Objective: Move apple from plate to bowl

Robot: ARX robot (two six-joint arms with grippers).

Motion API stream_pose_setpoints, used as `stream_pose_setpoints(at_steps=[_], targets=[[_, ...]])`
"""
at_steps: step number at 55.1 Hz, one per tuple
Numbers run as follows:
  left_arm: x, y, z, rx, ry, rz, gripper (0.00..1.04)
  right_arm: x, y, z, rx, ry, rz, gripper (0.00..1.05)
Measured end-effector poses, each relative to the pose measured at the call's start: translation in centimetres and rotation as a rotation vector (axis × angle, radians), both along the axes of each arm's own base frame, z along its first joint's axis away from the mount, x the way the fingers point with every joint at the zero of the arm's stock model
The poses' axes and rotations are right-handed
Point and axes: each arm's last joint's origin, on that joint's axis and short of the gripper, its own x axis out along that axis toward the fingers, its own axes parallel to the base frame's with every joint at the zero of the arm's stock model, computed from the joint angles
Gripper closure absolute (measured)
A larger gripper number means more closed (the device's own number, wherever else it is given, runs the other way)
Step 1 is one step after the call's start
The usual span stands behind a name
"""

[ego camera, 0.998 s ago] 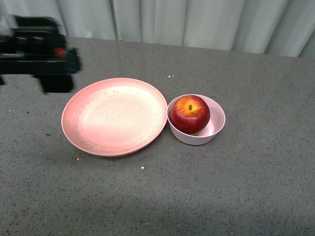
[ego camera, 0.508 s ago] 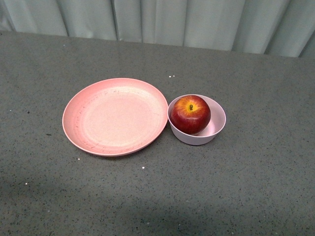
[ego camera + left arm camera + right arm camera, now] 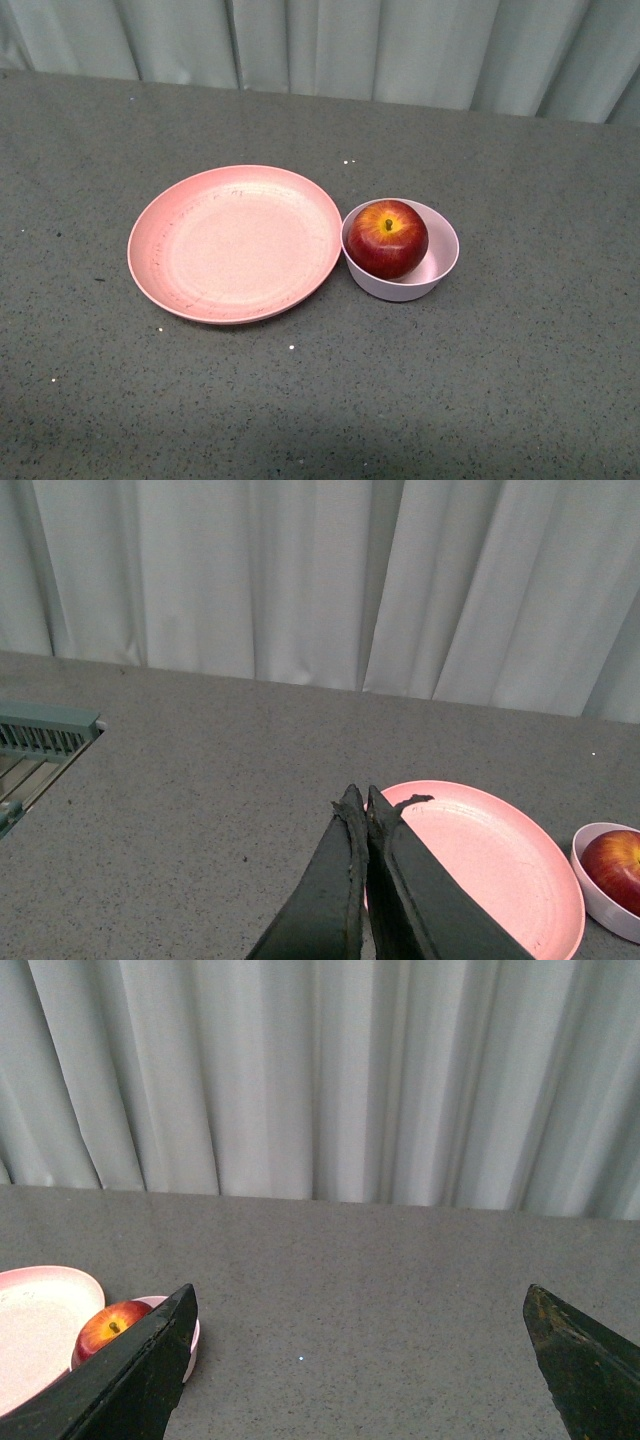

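apple [image 3: 387, 238] sits in bowl [image 3: 433, 272], plate [image 3: 236, 243] bare beside it, so transfer looks done. left tool [image 3: 359, 805] pinched closed, empty; right tool [image 3: 360, 1310] spread wide, both clear of the surface [image 3: 500, 380]

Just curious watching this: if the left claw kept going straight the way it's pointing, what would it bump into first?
Probably the plate: the shut left gripper points at its near rim. Depth is unclear; it might pass above.
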Motion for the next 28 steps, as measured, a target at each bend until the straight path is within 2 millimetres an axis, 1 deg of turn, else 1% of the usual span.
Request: stream_pose_setpoints(at_steps=[28], targets=[[-1.6, 0.0, 0.3, 0.0, -0.01, 0.002, 1.01, 0.0, 0.0, 0.0, 0.0, 0.0, 0.0, 0.09]])
